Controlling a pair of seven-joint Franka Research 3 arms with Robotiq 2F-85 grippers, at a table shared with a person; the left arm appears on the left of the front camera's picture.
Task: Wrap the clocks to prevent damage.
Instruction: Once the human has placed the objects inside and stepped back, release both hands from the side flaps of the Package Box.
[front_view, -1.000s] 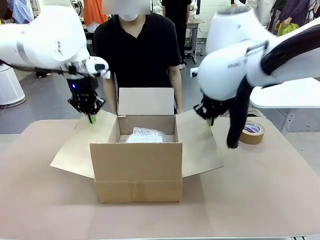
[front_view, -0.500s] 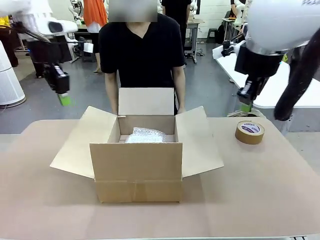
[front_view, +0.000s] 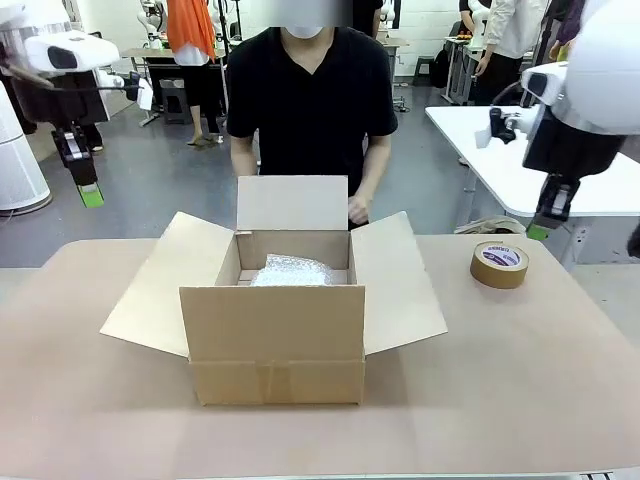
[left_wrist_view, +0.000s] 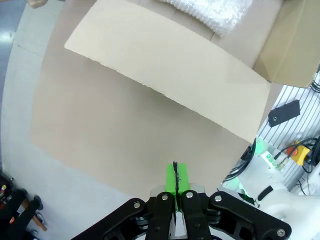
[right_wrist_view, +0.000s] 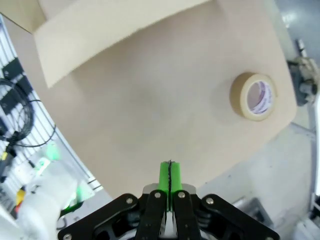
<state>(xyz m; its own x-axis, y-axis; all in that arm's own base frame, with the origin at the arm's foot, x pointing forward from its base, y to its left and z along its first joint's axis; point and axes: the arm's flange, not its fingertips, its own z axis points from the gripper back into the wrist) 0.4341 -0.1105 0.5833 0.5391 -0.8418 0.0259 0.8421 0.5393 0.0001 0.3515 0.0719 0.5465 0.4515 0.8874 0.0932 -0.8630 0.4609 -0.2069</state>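
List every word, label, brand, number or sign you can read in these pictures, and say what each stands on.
Nothing reads clearly.
Tape roll: purple print on the label inside its core, too small and blurred to read.
Cardboard box: no print shows.
Black tag: blank as far as can be told.

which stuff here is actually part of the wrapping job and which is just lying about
For the job:
- open cardboard box
- bubble-wrap bundle inside it
- brown tape roll off to the box's right, probably for sealing

Just about:
- white side table behind, on the right
- white ribbed unit on the floor, far left
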